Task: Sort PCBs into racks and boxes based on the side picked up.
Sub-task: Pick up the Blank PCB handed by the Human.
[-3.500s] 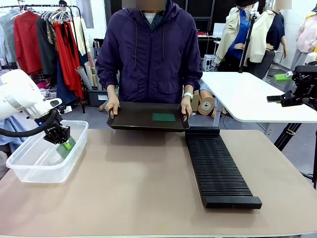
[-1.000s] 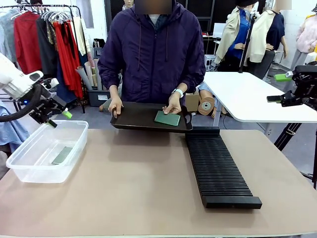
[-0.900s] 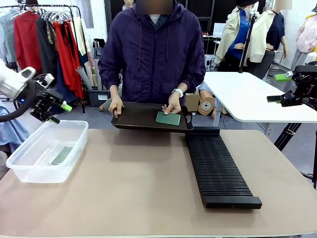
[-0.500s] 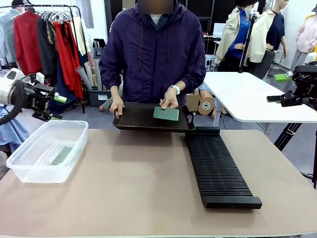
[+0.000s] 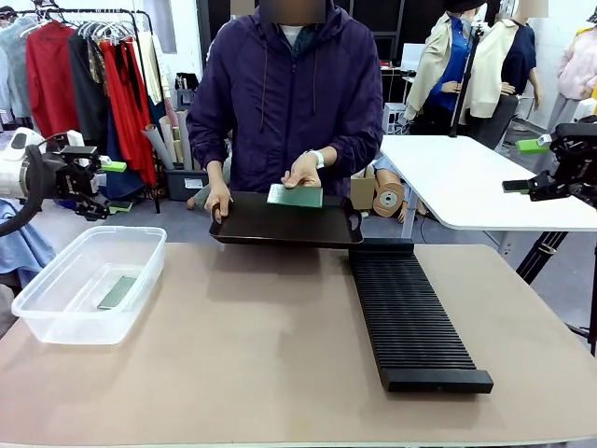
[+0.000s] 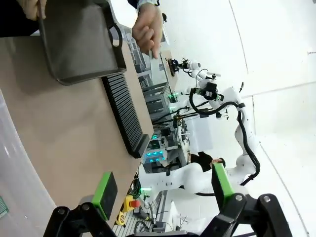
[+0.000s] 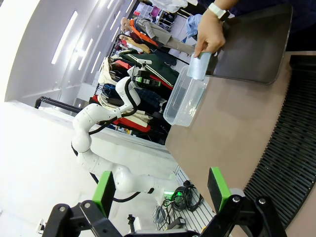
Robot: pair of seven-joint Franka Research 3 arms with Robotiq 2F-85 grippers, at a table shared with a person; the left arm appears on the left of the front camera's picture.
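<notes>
At 12 o'clock a hand (image 5: 301, 171) holds a PCB (image 5: 295, 195) over the tray (image 5: 252, 227). Our left end effector (image 5: 114, 186) and right end effector (image 7: 161, 188) are apart, empty. Next we likely must take it.

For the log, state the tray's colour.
The tray is black, clearest in the front view.

Green PCB (image 5: 297, 196), black tray (image 5: 256, 222), black slotted rack (image 5: 410, 317), clear box (image 5: 82, 329), purple jacket (image 5: 284, 103).
</notes>
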